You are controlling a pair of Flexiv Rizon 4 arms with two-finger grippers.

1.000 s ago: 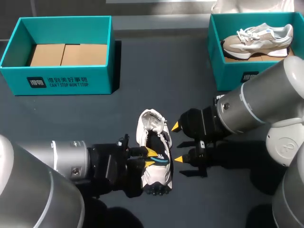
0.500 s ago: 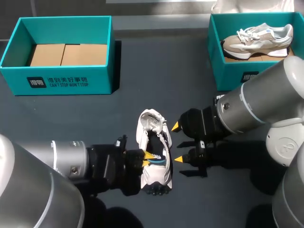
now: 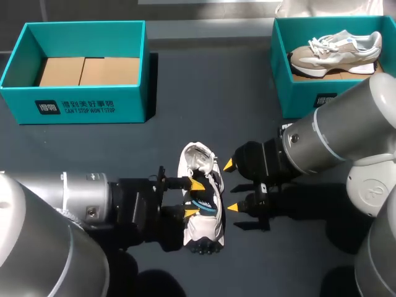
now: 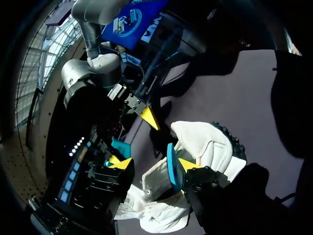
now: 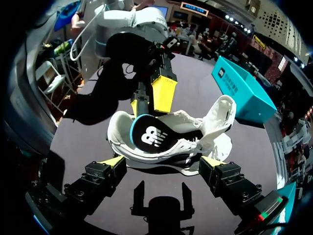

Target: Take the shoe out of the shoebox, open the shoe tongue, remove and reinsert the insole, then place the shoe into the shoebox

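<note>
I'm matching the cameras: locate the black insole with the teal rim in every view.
Head view: black insole with teal rim in the white shoe, mid-table.
Left wrist view: edge-on, teal rim against the shoe's white upper.
Right wrist view: face-on, white logo showing, in the shoe's opening.
Shared landmark: the white shoe.

Dark table (image 3: 210, 99) bears left shoebox (image 3: 86, 105), right shoebox (image 3: 297, 96), and apparently the white shoe (image 3: 209, 228).
</note>
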